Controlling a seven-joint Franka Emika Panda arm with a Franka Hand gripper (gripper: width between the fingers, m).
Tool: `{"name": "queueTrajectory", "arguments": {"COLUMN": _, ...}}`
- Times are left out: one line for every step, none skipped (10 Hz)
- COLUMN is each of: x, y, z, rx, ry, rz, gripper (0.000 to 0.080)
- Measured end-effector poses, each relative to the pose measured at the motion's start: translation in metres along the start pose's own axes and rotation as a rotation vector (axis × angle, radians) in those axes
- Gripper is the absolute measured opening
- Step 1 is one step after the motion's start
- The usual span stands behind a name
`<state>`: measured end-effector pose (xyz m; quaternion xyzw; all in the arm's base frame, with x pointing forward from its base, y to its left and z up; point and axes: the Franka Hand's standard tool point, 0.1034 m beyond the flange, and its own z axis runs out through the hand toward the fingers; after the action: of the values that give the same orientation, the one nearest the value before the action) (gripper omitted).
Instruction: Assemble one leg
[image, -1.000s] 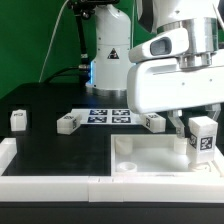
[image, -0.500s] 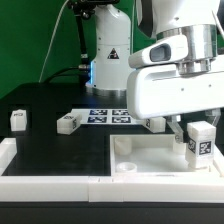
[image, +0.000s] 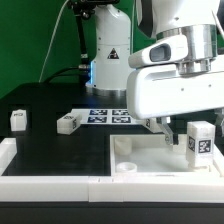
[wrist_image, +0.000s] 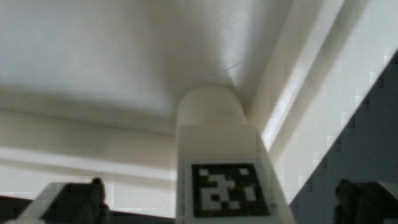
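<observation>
A leg (image: 200, 142), a small white block with a black-and-white tag, stands upright on the large flat white panel (image: 140, 158) at the exterior view's right. My gripper (image: 192, 132) hangs over it. In the wrist view the leg (wrist_image: 221, 150) rises between the two dark fingertips (wrist_image: 75, 200), with a gap on each side. The jaws are open and touch nothing. Three more legs lie on the black table: one at the far left (image: 18, 118), one left of centre (image: 67, 123), and one half hidden behind my gripper body (image: 153, 122).
The marker board (image: 108, 115) lies on the table behind the legs. The arm's base (image: 108, 60) stands at the back. A white rim (image: 50, 185) runs along the table's front edge. The panel has a corner hole (image: 127, 168) near the front.
The leg has sunk a little onto the panel. The visible finger has moved toward the exterior view's left, away from the leg, so the jaws have opened.
</observation>
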<state>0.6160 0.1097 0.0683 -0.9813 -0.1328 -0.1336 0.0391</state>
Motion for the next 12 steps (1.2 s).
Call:
{"name": "queueTrajectory", "arguments": {"x": 0.0, "y": 0.0, "z": 0.0, "rx": 0.0, "ry": 0.0, "rz": 0.0, "gripper": 0.0648}}
{"name": "queueTrajectory", "arguments": {"x": 0.001, "y": -0.001, "z": -0.001, "rx": 0.0, "ry": 0.002, "rz": 0.009, "gripper": 0.0648}}
{"name": "queueTrajectory", "arguments": {"x": 0.006, "y": -0.003, "z": -0.008, "rx": 0.0, "ry": 0.012, "rz": 0.048, "gripper": 0.0649}}
{"name": "queueTrajectory", "arguments": {"x": 0.011, "y": -0.005, "z": -0.015, "rx": -0.001, "ry": 0.021, "rz": 0.084, "gripper": 0.0649}}
{"name": "queueTrajectory", "arguments": {"x": 0.013, "y": -0.003, "z": -0.017, "rx": -0.001, "ry": 0.026, "rz": 0.115, "gripper": 0.0649}}
{"name": "queueTrajectory", "arguments": {"x": 0.015, "y": -0.001, "z": -0.018, "rx": -0.003, "ry": 0.029, "rz": 0.127, "gripper": 0.0649}}
{"name": "queueTrajectory", "arguments": {"x": 0.014, "y": -0.002, "z": -0.017, "rx": -0.003, "ry": 0.028, "rz": 0.123, "gripper": 0.0649}}
{"name": "queueTrajectory", "arguments": {"x": 0.014, "y": -0.002, "z": -0.017, "rx": -0.003, "ry": 0.028, "rz": 0.123, "gripper": 0.0649}}
{"name": "queueTrajectory", "arguments": {"x": 0.014, "y": -0.002, "z": -0.017, "rx": -0.003, "ry": 0.027, "rz": 0.123, "gripper": 0.0649}}
{"name": "queueTrajectory", "arguments": {"x": 0.014, "y": -0.002, "z": -0.017, "rx": -0.003, "ry": 0.027, "rz": 0.123, "gripper": 0.0649}}
{"name": "queueTrajectory", "arguments": {"x": 0.013, "y": -0.002, "z": -0.016, "rx": -0.001, "ry": 0.017, "rz": 0.123, "gripper": 0.0649}}
{"name": "queueTrajectory", "arguments": {"x": 0.011, "y": -0.004, "z": -0.016, "rx": 0.006, "ry": -0.026, "rz": 0.123, "gripper": 0.0649}}
